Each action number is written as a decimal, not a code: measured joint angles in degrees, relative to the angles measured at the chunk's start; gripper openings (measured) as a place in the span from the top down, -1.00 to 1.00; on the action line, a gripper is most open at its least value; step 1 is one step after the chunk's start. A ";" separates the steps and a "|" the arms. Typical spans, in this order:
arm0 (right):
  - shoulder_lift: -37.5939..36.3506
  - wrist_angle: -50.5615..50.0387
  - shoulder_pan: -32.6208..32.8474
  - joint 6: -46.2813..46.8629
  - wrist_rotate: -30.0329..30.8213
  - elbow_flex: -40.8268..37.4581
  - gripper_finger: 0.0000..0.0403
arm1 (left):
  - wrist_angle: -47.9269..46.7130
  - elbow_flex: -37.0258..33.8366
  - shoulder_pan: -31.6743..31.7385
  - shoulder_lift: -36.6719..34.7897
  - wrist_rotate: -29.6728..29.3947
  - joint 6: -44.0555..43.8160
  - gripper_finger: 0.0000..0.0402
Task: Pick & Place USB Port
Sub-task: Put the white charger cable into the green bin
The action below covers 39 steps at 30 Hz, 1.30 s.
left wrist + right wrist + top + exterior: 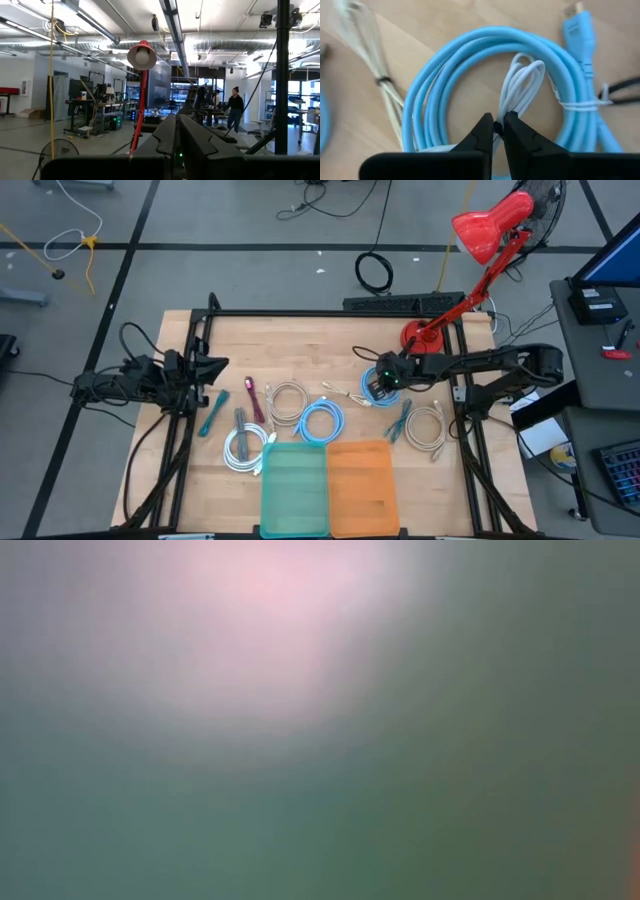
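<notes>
Cables crowd the right end effector [378,378]: a blue coil [470,85] rings it, the red lamp base [418,337] stands close behind, while bare table [300,345] opens toward the left arm.

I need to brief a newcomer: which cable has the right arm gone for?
Start at the red desk lamp; its base sits by the right tool. The tool is shut on a thin white cable, a bundle lying inside the light-blue cable coil.

An open lab: workbenches [95,107], ceiling ducts [225,42], concrete floor [250,275]
</notes>
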 joint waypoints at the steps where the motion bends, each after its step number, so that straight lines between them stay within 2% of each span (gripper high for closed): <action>1: 0.00 -0.02 0.00 -0.46 0.01 0.70 0.93 | 0.03 0.00 -0.02 0.00 0.00 0.00 0.88; 14: -0.11 -3.79 3.32 -2.90 0.27 7.97 0.93 | -0.12 0.00 -0.01 0.00 0.00 -0.04 0.88; 23: -3.13 -3.81 7.13 -6.00 -0.13 8.33 0.93 | -0.45 0.00 -0.01 0.00 -0.13 -0.06 0.88; 33: -9.32 -1.97 17.01 -11.16 -2.95 8.33 0.94 | -1.90 -0.02 -0.01 0.00 -3.53 1.14 0.88; 39: -9.86 0.46 23.65 -15.13 -3.13 8.33 0.94 | -2.15 -0.02 0.00 0.00 -3.80 1.19 0.88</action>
